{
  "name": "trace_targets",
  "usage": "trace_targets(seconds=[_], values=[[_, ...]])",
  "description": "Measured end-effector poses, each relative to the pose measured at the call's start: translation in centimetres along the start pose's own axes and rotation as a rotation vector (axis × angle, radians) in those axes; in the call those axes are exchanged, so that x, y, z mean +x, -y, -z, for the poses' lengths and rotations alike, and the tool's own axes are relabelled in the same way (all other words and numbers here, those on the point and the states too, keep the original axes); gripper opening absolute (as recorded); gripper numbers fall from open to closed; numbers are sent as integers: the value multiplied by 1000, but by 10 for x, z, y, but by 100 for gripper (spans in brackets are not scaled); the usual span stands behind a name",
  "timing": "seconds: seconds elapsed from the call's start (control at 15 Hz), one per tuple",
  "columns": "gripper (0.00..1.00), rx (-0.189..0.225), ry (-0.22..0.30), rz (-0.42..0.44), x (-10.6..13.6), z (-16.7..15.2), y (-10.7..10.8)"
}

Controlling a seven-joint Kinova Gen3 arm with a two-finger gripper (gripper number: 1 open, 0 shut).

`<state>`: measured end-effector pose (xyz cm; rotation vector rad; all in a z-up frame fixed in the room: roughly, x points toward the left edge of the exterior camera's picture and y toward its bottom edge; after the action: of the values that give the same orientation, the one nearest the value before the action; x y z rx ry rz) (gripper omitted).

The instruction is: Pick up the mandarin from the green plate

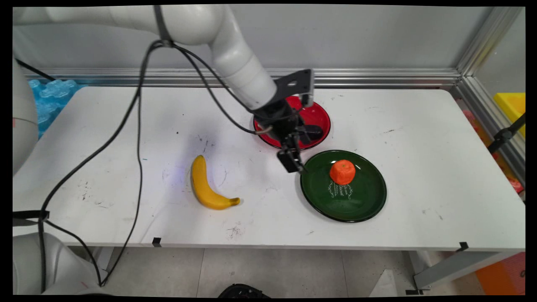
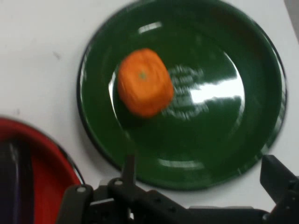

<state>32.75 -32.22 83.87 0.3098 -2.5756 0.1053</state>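
Note:
A dark green plate (image 1: pixel 365 201) (image 2: pixel 224 140) lies right of the table's middle, and an orange (image 1: pixel 342 172) (image 2: pixel 144 82) sits near its middle, slightly toward the back. My gripper (image 1: pixel 292 161) (image 2: pixel 201 170) hangs well above the table, near the plate's left rim, a short way left of the orange. It is open and holds nothing. A red plate (image 1: pixel 319 115) (image 2: pixel 42 158) lies right behind the gripper, partly hidden by the hand. A yellow banana (image 1: pixel 204 186) lies on the table well to the left.
Black cables (image 1: pixel 138 138) hang from the arm over the table's left half. An aluminium rail (image 1: pixel 377 77) runs along the back edge. Blue bubble wrap (image 1: pixel 48 98) lies at the back left, and a yellow bin (image 1: pixel 512 107) stands beyond the right edge.

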Motion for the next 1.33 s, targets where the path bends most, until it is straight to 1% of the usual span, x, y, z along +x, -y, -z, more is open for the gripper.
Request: trace_targets(seconds=[0.2, 0.4, 0.8, 1.33], values=[[100, 6, -38, -13, 12, -27, 9], [100, 14, -62, -19, 18, -50, 16], [100, 20, -82, -18, 19, -85, 25], [100, 22, -92, -11, 16, -113, 32]])
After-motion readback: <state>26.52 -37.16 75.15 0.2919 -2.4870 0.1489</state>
